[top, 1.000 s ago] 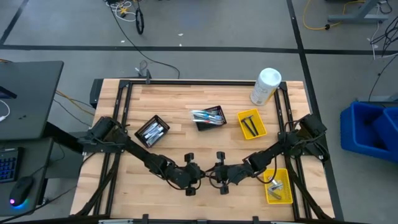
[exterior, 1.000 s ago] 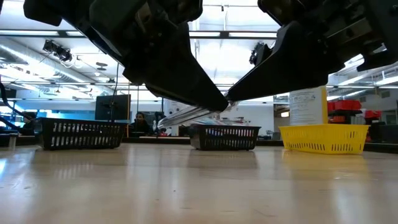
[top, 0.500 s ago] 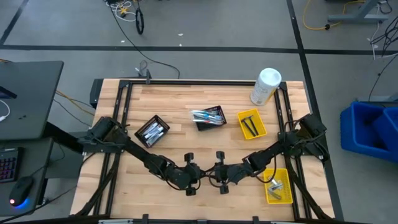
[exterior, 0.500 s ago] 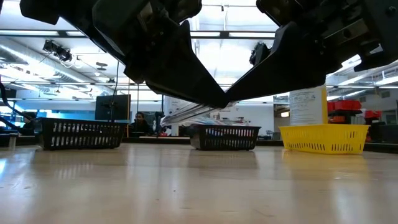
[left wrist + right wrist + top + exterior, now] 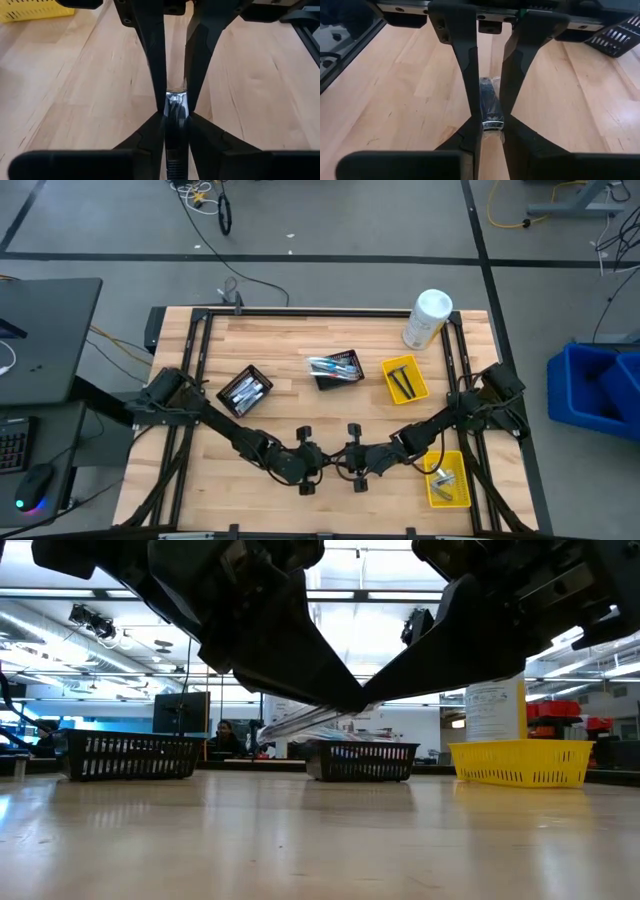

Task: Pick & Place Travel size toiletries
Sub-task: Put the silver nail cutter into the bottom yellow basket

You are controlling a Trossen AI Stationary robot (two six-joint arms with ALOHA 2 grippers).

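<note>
My two grippers meet tip to tip over the near middle of the table (image 5: 300, 345), well clear of the wood, as the low view shows. My left gripper (image 5: 322, 463) comes in from the left and my right gripper (image 5: 340, 464) from the right, and between them they share one slim razor (image 5: 175, 107) in a clear, shiny wrapper.

Through my left wrist camera, the dark handle runs back between my own fingers (image 5: 150, 135) and the wrapped silvery end pokes out just past my tips, where the opposite pair of fingers (image 5: 152, 60) presses in on it from either side. From my right wrist camera the same item (image 5: 489, 102) lies the other way: its dark body stretches ahead of my fingers (image 5: 470, 132) into the other gripper, and its end sits pinched between my own tips. So both pairs of jaws stand narrow, each closed onto an end of this one piece. I think both grips are firm, though the contact is partly hidden by the fingers themselves.

To the left of my left gripper's tips and on the far side sits a black mesh basket (image 5: 245, 391) with silvery packets inside. Straight beyond the meeting point stands a second black basket (image 5: 336, 368) holding blue and white toothbrushes. Beyond my right gripper is a yellow tray (image 5: 405, 379) with dark razors, and behind my right wrist another yellow tray (image 5: 447, 480) with small pieces. A white canister (image 5: 427, 318) lies at the far right corner.
</note>
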